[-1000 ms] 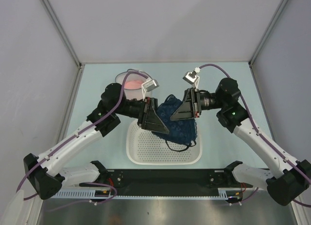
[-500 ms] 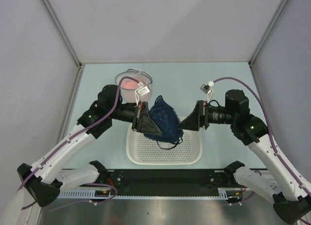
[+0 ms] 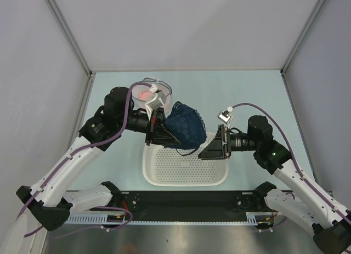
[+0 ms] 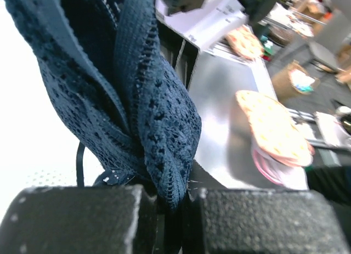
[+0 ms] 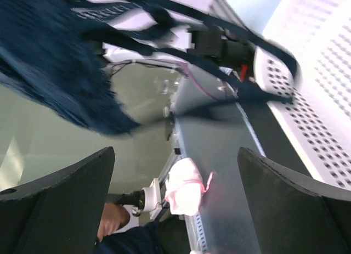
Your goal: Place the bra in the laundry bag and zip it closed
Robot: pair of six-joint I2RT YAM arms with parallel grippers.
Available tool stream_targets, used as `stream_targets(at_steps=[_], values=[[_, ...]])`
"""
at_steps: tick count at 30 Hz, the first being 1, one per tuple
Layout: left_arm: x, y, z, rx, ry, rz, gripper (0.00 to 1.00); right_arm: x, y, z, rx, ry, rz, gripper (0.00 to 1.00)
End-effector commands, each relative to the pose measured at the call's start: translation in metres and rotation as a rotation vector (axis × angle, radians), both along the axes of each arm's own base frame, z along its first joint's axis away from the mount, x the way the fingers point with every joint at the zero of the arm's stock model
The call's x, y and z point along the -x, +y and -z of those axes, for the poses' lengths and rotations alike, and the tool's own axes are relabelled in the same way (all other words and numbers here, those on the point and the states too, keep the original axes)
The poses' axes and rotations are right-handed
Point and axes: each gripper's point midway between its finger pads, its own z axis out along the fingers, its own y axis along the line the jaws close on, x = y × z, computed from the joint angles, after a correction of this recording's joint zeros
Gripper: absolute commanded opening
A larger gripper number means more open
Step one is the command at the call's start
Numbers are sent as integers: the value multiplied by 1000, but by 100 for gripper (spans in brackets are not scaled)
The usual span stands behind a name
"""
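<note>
Bra [image 3: 185, 130] of dark-blue lace hangs crumpled, pinched in left pincer [image 4: 171, 209]; right pincer [image 5: 175, 202] gapes empty.

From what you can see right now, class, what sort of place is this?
Probably a robot test bench, not a home laundry: plain grey walls box in a pale table, two arms are bolted to its near edge, and the left hand holds a bra by a white basket.

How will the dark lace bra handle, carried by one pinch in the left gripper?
Likely floppy: the bra hangs in folds from the left gripper. Probably light, since one pinch holds it all. Its loose strap dangles above the white basket and may snag.
</note>
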Motion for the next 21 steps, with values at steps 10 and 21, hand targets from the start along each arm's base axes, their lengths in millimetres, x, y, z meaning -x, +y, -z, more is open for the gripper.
stream_targets(at_steps=[10,21], values=[[29,-1,-4,57,59,217,0,10,22,-66,-238,-262,-145,100],[37,-14,6,10,226,266,0,14,29,-66,-182,-385,-249,100]])
